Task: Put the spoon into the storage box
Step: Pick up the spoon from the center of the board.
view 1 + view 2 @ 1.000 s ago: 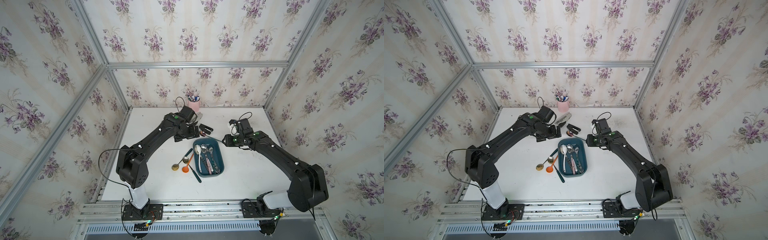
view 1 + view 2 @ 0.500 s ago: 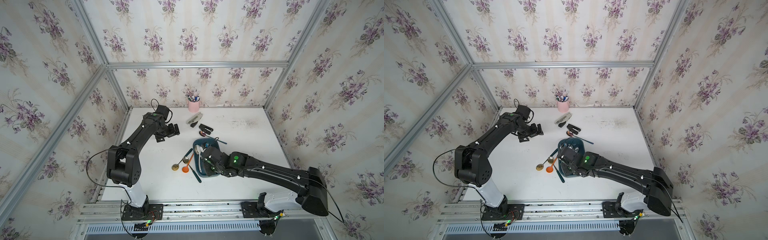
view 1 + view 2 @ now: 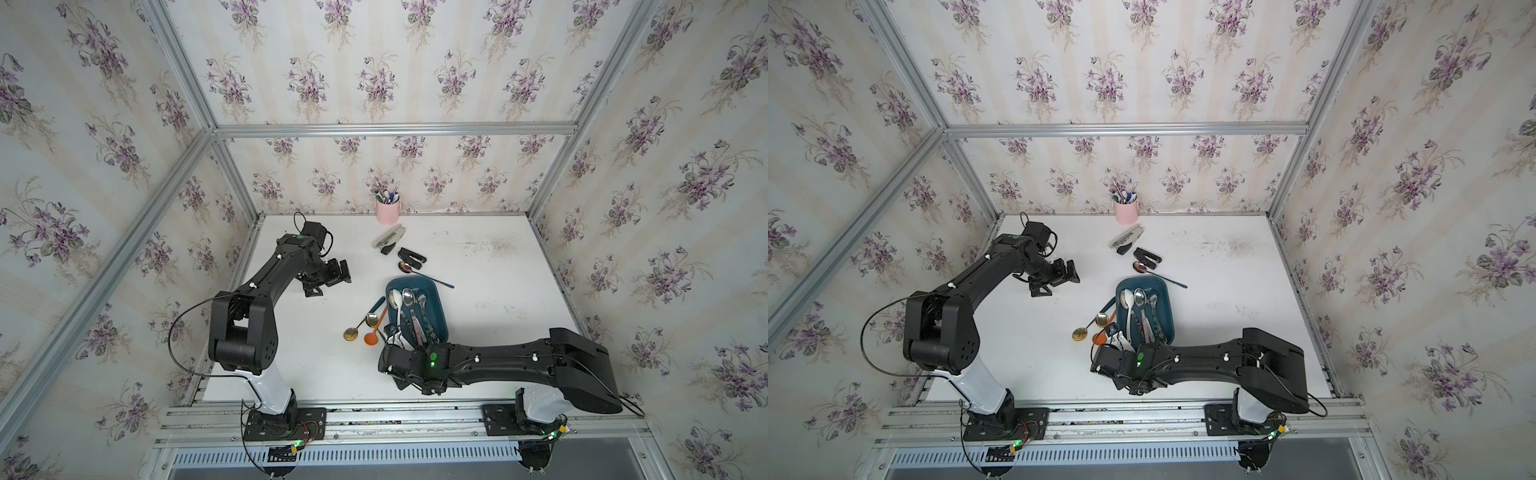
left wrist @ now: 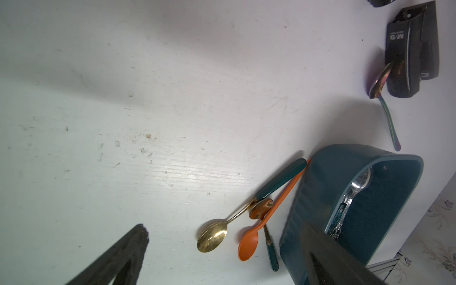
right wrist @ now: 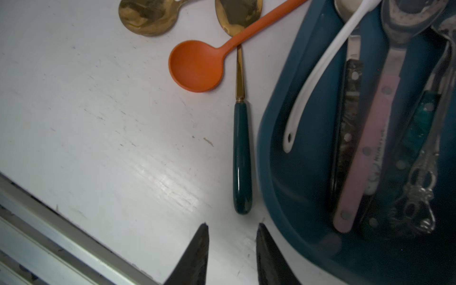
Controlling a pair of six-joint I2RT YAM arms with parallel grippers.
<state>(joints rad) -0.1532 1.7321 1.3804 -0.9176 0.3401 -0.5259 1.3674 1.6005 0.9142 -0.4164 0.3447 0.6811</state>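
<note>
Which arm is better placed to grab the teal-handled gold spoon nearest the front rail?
Right: the right pincer hangs open just off that teal-handled gold spoon's handle end; the left pincer sits far away.

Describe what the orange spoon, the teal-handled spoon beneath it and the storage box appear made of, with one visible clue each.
Orange spoon: likely silicone or plastic; matte, uniform colour, no glints.
Teal-handled spoon: gold-toned metal stem, mirror shine; glossy handle, perhaps ceramic or enamel.
Storage box: probably moulded plastic; smooth, rounded, dull sheen.

the black stapler (image 4: 412, 49) bears the mark "m&g"; print on the pink handle (image 5: 365, 153) is unreadable.
</note>
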